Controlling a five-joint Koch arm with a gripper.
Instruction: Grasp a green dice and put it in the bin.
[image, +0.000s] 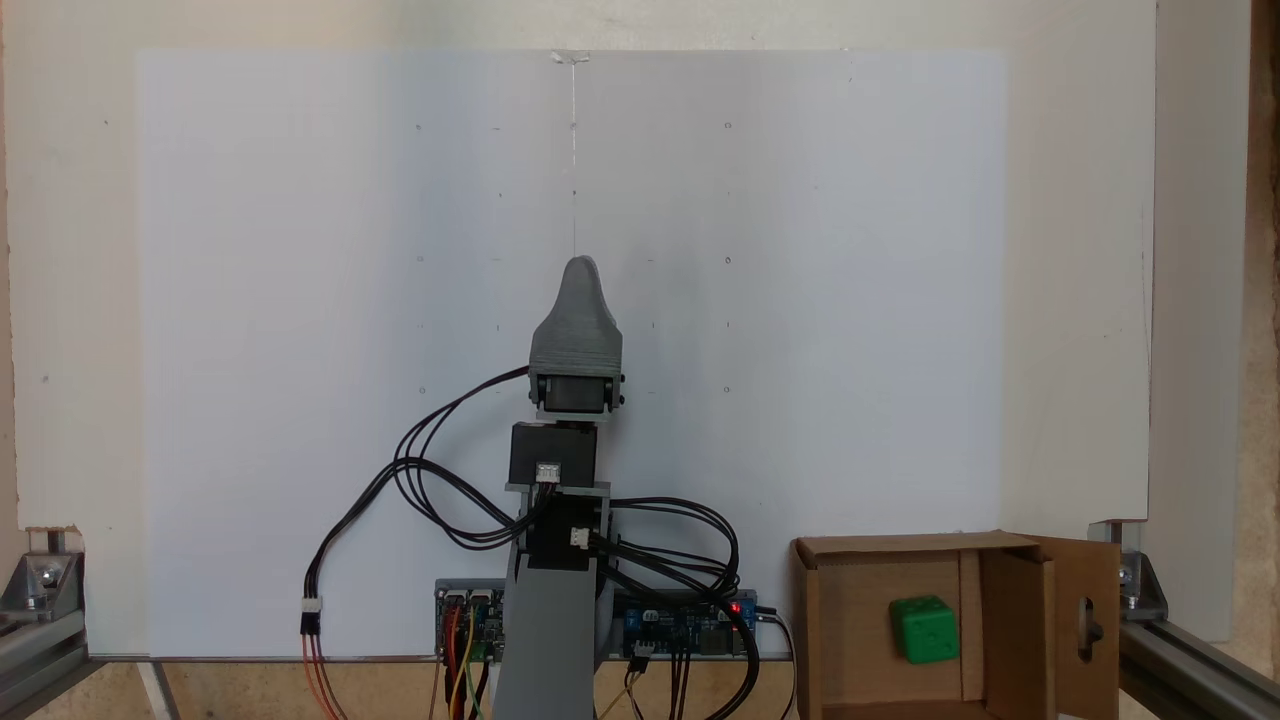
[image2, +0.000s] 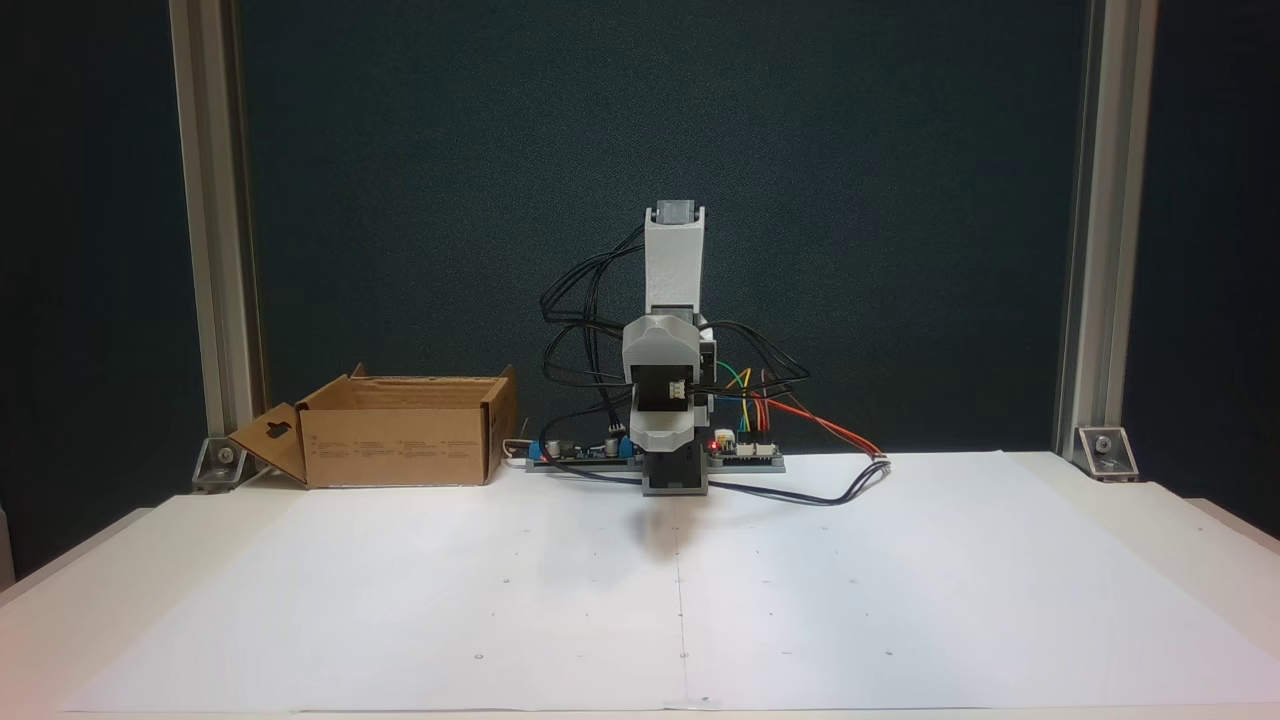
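One green dice (image: 924, 629), one bin (image: 1005, 580), one arm (image2: 671, 390), and two circuit boards (image: 468, 620).

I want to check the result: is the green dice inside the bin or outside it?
Inside. In a fixed view from above, the green dice lies on the floor of the bin.

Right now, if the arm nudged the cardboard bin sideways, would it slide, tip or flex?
Probably slide: the bin sits low and wide on the smooth white sheet. It looks light, holding just the green dice. The open flap with the handle hole would likely bend first if pushed there.
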